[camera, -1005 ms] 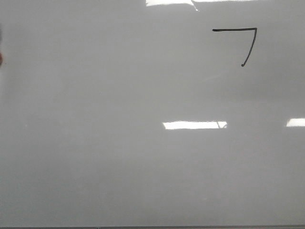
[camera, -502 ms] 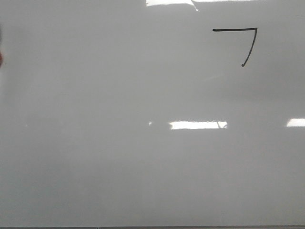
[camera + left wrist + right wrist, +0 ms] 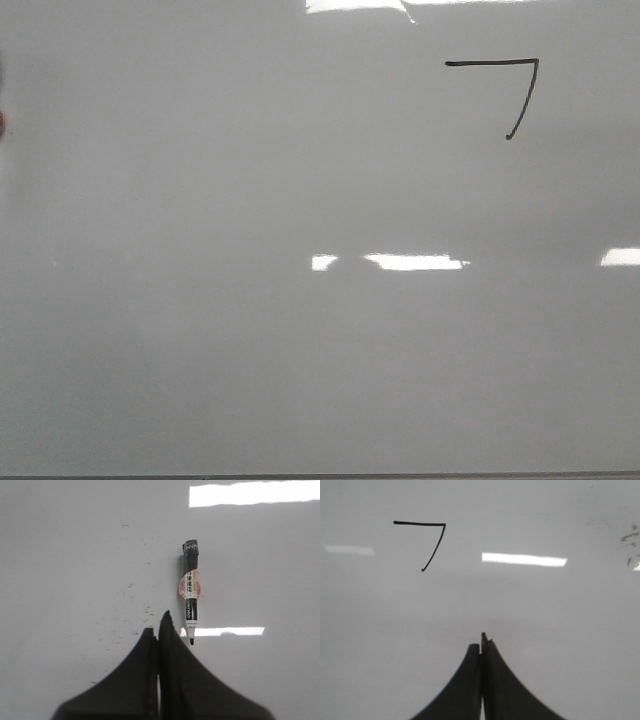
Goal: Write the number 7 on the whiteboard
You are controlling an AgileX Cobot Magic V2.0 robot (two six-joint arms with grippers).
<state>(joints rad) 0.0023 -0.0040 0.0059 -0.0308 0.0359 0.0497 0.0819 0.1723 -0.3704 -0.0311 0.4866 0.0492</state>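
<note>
While the front view shows no arm at all, the number 7 (image 3: pixel 505 92) sits drawn in thin black ink near the far right of the whiteboard (image 3: pixel 250 330): horiz. top bar, slanted downstroke, tiny hook at the bottom. Board fills nearly the whole view, glossy grey-white, w/ bright glare patches (image 3: pixel 415 262) mid-board and along the far edge; thin dark edge runs along the near side. Small reddish blur at the left border, can't tell what it is.

Left wrist view: left tool (image 3: pixel 159 630) is clenched, both fingers pressed together w/ nothing between them, hovering over the board. A marker (image 3: pixel 190 587) lies flat on the board just beside the fingertips, uncapped, nib pointing toward the tool, black end away from it; body white w/ printed label and a pinkish-red spot. Whether the nib touches the finger can't be told. Faint dark specks/smudges (image 3: pixel 131 605) scatter over the board beside the marker.

Right wrist view: right tool (image 3: pixel 482 642) likewise clenched and empty, fingers meeting at a point. The 7 (image 3: pixel 427 542) lies well apart from it, ahead and off to one side. Some dark smudges (image 3: pixel 630 537) at the view's border.
</note>
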